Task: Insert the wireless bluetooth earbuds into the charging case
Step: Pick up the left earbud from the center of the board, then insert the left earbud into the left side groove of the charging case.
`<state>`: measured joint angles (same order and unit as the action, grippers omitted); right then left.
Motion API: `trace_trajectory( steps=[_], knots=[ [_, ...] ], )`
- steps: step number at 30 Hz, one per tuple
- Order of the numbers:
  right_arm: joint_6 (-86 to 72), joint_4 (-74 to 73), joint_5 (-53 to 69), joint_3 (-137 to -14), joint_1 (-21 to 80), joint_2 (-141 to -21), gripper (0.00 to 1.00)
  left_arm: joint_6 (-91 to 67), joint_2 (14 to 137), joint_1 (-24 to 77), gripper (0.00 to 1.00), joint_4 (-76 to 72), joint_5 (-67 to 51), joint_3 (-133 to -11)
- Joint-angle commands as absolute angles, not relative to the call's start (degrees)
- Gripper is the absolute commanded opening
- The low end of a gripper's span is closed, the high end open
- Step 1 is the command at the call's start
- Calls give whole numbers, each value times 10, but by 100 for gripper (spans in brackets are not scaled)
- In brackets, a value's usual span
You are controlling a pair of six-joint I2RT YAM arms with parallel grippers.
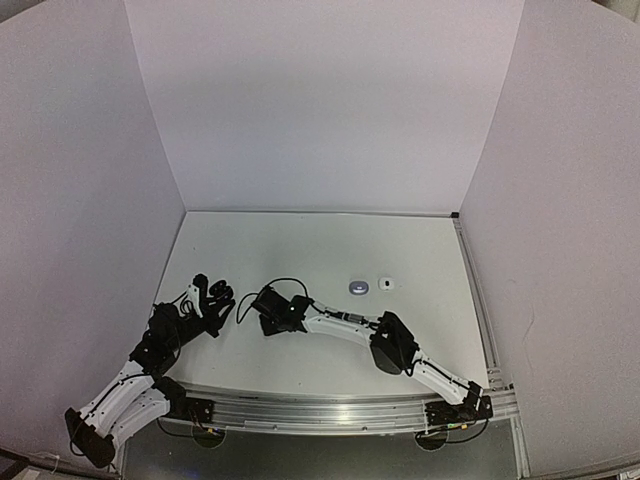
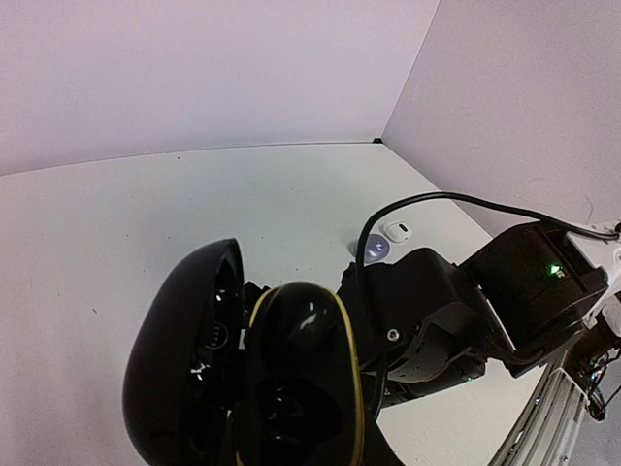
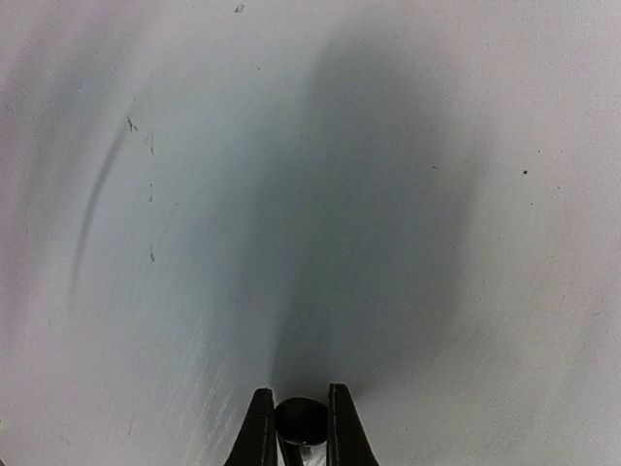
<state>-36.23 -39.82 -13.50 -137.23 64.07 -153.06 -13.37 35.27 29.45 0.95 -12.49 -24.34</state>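
Note:
My left gripper point(image 1: 207, 298) is shut on a black charging case point(image 2: 296, 374) with a yellow rim. The case's lid point(image 2: 184, 359) stands open to its left, and the case hides the fingers in the left wrist view. A little to the right of the case, my right gripper point(image 3: 300, 416) points down at the table, shut on a small black earbud point(image 3: 301, 421). From above, the right gripper point(image 1: 270, 308) covers that bud. A round purple object and a small white object point(image 1: 386, 284) lie side by side on the table right of centre.
White walls enclose the white table point(image 1: 320, 250) on three sides. The right arm's black wrist point(image 2: 446, 316) and its looping cable point(image 2: 417, 204) sit close beside the held case. A metal rail point(image 1: 320, 408) runs along the near edge.

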Motion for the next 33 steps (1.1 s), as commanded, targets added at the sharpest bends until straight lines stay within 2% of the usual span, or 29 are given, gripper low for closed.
trace_trajectory(
  steps=[1,5,8,12,16,23,29,33],
  knots=[
    [-361,-437,-128,-1369,629,-1449,0,-125,353,292,0,-25,-140,-260],
    [-350,-427,-173,-1347,626,-1363,0,-116,361,292,0,-31,-157,-271],
    [-323,-378,-230,-1271,628,-1251,0,-106,374,292,0,-37,-181,-285],
    [-258,-190,-275,-1119,637,-1102,0,-88,406,292,0,-56,-217,-312],
    [-187,-66,-288,-1009,642,-996,0,-49,453,292,0,-55,-242,-353],
    [-87,80,-180,-969,642,-949,0,57,547,293,0,38,-284,-474],
    [-87,145,-116,-999,644,-971,0,86,604,296,0,-44,-292,-490],
    [-84,193,-108,-997,653,-990,0,107,638,311,0,-138,-236,-473]
  ],
)
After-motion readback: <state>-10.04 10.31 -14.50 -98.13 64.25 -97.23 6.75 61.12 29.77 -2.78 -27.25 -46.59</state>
